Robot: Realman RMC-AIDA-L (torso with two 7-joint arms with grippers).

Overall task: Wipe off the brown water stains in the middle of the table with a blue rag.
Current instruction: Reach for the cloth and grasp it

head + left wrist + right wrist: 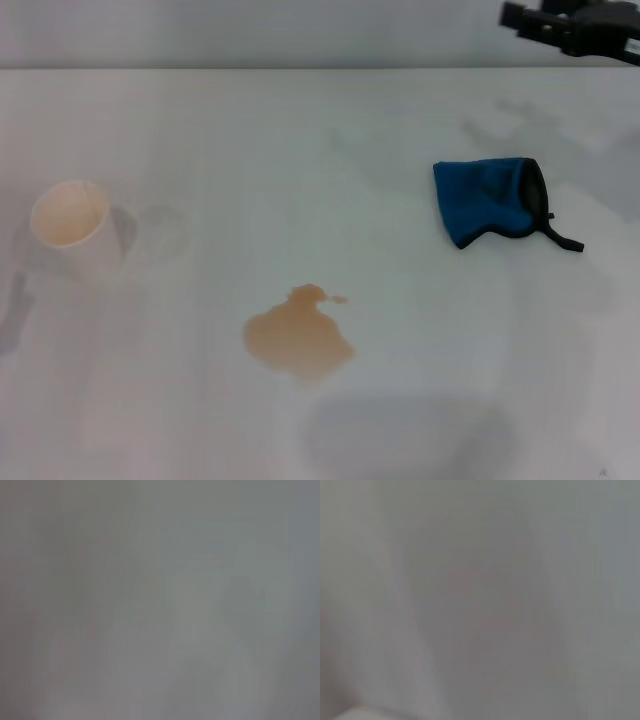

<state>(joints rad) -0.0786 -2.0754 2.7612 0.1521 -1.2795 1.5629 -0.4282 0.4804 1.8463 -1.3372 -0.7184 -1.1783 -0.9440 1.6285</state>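
The brown water stains (298,336) lie as a tan blotch with a small droplet offshoot on the white table (320,150), near its front middle. The blue rag (490,200) with black trim and a loop strap lies crumpled to the right of the stains and farther back. My right gripper (545,22) shows as a black shape at the far right, above and beyond the rag, not touching it. My left gripper is out of view. Both wrist views show only plain grey surface.
A white paper cup (72,226) stands at the left side of the table, well apart from the stains. The table's far edge (250,68) runs across the back.
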